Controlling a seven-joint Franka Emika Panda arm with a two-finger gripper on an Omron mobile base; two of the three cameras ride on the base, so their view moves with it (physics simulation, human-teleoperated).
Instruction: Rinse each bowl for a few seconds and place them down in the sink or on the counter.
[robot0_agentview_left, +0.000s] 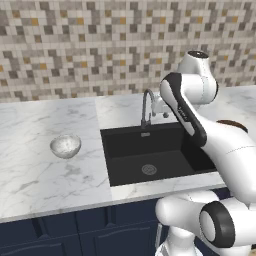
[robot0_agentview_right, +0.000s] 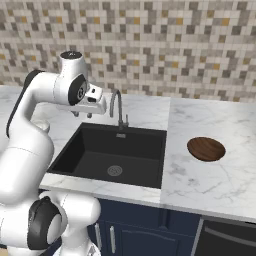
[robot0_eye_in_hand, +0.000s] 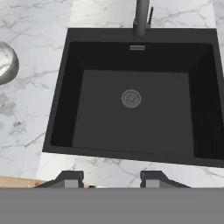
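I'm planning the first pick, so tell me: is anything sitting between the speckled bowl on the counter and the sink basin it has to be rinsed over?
Nothing visible does. The speckled bowl sits on bare counter left of the sink, with only marble between them. The faucet rises at the basin's back edge, off that line.

Even, bright light — soft shadows

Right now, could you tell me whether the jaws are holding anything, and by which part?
Nothing is held: the gripper hangs open above the sink, while the speckled bowl and the brown bowl sit on the counter.
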